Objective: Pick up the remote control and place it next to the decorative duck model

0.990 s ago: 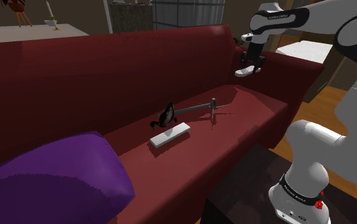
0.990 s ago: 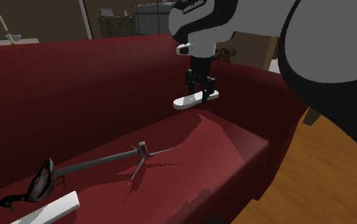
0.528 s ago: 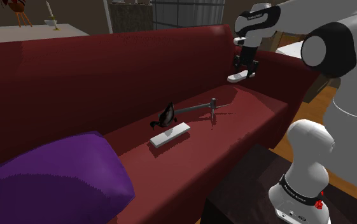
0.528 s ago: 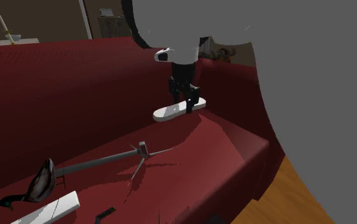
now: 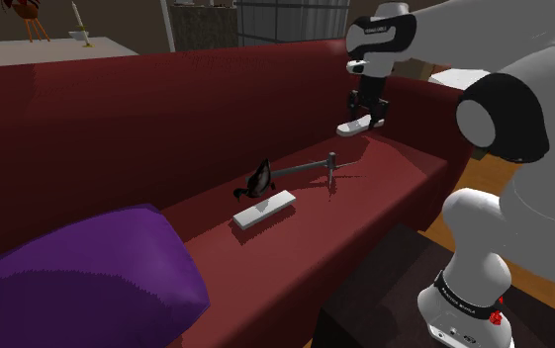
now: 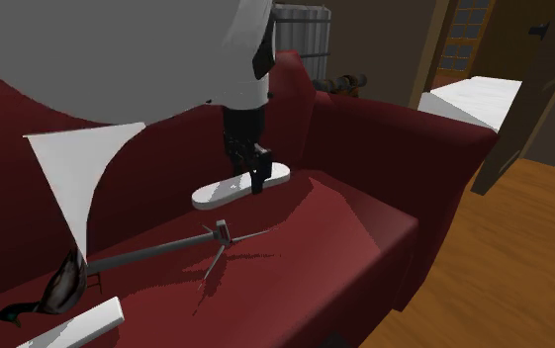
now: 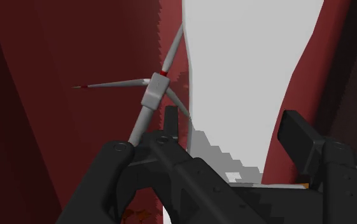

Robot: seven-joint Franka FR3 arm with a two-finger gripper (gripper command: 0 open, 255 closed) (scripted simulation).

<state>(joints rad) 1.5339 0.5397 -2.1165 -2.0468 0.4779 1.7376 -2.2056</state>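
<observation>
Gripper (image 6: 256,174) shut off-centre on white remote control (image 6: 221,193) above sofa (image 6: 349,232); risk: overhanging end pivots, or snags grey spiked rod (image 6: 161,249) lying toward shoulder view's left, short of dark duck model (image 5: 258,180).

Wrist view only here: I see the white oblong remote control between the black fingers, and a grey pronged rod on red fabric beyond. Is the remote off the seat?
Observer: Yes. In the second exterior view the white oblong remote control hangs in the black gripper and appears clear above the dark red sofa seat.
Operator: What else lies on that seat?
Observer: In the shoulder view a flat white rectangular block lies close beside the dark duck model, toward the seat's front edge.
</observation>
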